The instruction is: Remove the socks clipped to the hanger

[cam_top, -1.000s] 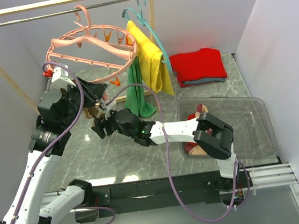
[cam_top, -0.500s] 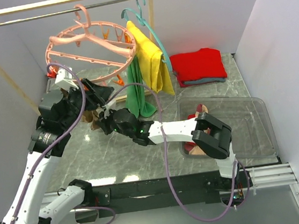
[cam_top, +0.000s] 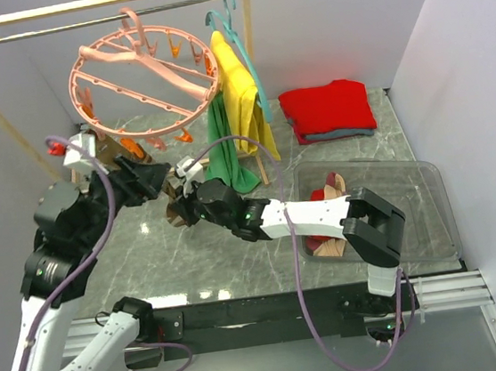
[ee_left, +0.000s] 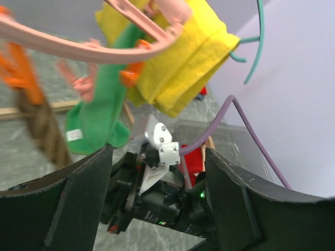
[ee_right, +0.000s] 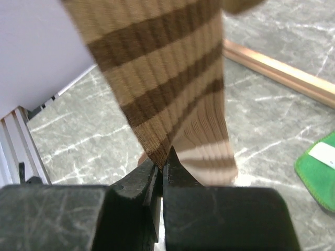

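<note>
the right gripper [ee_right: 163, 162] is clamped shut on the lower end of a brown-and-tan striped sock [ee_right: 167, 89]. the sock's long axis runs straight up from the jaws towards the hanger [ee_left: 78, 50] overhead, and its top edge runs out of the wrist view. the left gripper [ee_left: 157, 151] stands just beside it with its fingers wide apart and nothing between them, facing the right wrist. the clear bin [cam_top: 426, 210] lies well apart to the right of the held sock, on the right arm's own side, so carrying it there looks like that arm's job. in the bin, at its left end, lie a few socks [cam_top: 325, 196], red and tan, partly hidden by the arm. the held brown sock [ee_left: 44, 130] hangs from an orange clip on the ring's left side, nearer the left arm, so the task is not finished.
</note>
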Controlling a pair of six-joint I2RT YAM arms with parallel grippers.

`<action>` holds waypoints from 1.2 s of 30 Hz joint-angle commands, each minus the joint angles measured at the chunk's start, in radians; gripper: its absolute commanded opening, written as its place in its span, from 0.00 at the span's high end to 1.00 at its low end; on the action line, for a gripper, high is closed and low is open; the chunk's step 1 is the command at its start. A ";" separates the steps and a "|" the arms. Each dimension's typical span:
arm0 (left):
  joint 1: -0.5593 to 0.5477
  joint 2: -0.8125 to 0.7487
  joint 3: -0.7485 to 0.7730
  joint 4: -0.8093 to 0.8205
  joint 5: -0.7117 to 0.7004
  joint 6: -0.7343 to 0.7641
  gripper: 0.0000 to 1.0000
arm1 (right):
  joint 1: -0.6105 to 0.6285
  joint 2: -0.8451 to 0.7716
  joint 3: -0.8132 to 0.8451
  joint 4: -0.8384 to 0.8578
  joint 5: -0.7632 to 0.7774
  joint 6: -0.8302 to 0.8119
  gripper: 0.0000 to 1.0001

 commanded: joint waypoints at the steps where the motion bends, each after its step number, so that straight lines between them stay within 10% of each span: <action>1: -0.002 -0.039 0.039 -0.070 -0.167 0.055 0.27 | 0.004 -0.071 -0.034 -0.026 0.000 0.018 1.00; 8: -0.001 -0.005 0.042 -0.125 -0.392 0.064 0.31 | 0.006 -0.154 -0.087 -0.054 -0.070 0.027 1.00; 36: 0.001 0.194 0.022 0.119 -0.347 -0.014 0.44 | 0.004 -0.354 -0.200 -0.094 -0.135 0.032 1.00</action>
